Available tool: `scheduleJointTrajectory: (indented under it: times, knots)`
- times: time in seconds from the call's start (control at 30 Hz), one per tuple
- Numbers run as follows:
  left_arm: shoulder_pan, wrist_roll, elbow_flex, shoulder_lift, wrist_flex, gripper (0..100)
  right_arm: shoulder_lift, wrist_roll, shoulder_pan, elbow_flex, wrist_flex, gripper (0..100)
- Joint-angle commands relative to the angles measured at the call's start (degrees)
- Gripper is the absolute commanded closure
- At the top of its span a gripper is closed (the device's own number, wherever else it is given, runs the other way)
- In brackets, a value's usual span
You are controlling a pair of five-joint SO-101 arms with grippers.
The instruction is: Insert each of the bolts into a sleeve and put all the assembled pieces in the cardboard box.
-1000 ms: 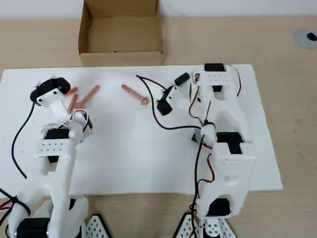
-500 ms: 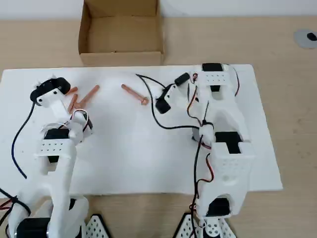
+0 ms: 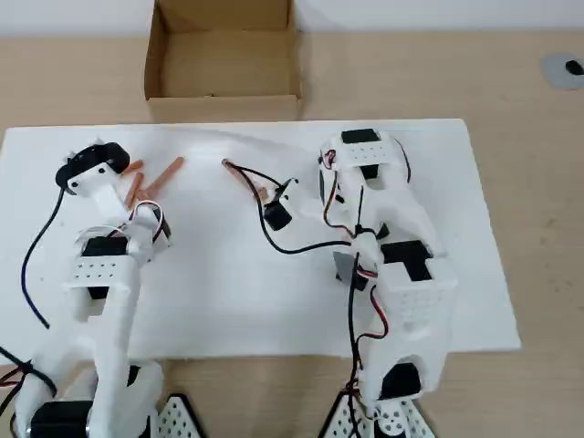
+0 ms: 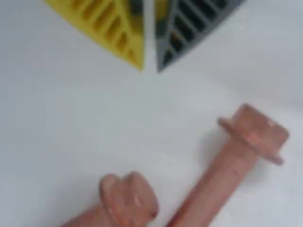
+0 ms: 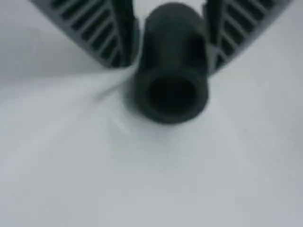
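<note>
My right gripper (image 5: 171, 60) is shut on a black sleeve (image 5: 173, 87), whose open bore faces the camera just above the white mat. In the high view that sleeve (image 3: 276, 215) hangs well to the right and front of a lone copper bolt (image 3: 245, 174) near the mat's middle. My left gripper (image 4: 149, 65) hovers low over the mat, its yellow and grey fingers shut with nothing between them. Two copper bolts (image 4: 236, 156) (image 4: 128, 198) lie just beyond its tips. From above, these bolts (image 3: 161, 177) lie beside the left gripper (image 3: 91, 164). The cardboard box (image 3: 157, 57) stands open behind the mat.
The white mat (image 3: 228, 292) covers most of the wooden table. Black cables (image 3: 301, 245) loop from the right arm across the mat's middle. A grey round disc (image 3: 564, 69) sits at the table's far right corner.
The right arm has swung left and toward the front with the sleeve, ending over bare mat. The left arm has stayed still.
</note>
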Motion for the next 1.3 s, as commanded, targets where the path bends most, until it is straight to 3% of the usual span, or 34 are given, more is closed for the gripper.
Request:
scheduleJointTrajectory:
  times: [0.0,0.33,0.53,0.87,1.1,1.27]
  knots:
    - [0.53,-0.53,-2.37,-0.22,0.18,98,1.98,-0.70,0.40,2.51,1.93,98.9]
    - [0.62,-0.53,-2.37,-0.22,0.09,98,1.27,-8.70,3.91,-11.03,2.02,98.9]
    - [0.70,-0.62,-2.37,-0.22,0.09,98,-9.54,-13.36,4.00,-16.57,2.02,98.9]
    - [0.79,-0.62,-2.37,-0.22,0.09,98,-19.21,-13.54,4.00,-16.04,2.11,98.9]
    - [0.79,-0.62,-2.29,-0.22,0.09,98,-19.12,-10.55,1.54,-6.55,2.02,98.9]
    - [0.70,-0.62,-2.29,-0.22,0.09,98,-19.38,-6.86,0.13,-1.10,1.93,88.9]
